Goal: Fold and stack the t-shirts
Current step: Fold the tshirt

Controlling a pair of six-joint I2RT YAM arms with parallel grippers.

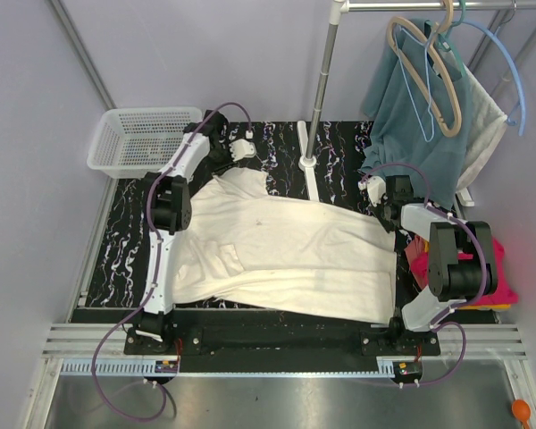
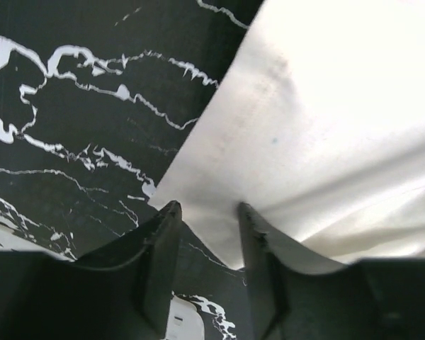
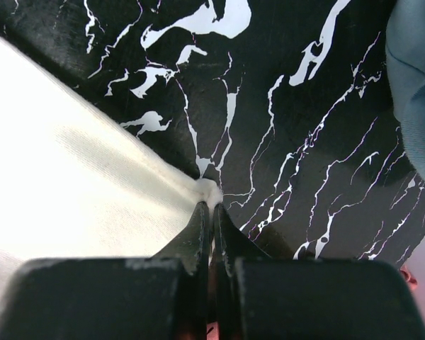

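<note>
Right wrist view: the right tool [image 3: 211, 207] is pinched shut on a corner of the cream t-shirt [image 3: 71, 184], spread across the counter [image 3: 290, 106]. Astride its hem the left tool [image 2: 207, 223] stands apart, unclamped. Lifting now could lose that edge and skew the fold.

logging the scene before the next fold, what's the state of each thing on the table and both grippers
cream shirt, spread out on the table, wrinkled, one side folded in
right gripper, shut on a corner of the cream shirt
left gripper, open, jaws around the shirt's edge
basket, upright, empty
teal garment, hanging from the rail
pink shirt, bunched up beside the right arm
</note>
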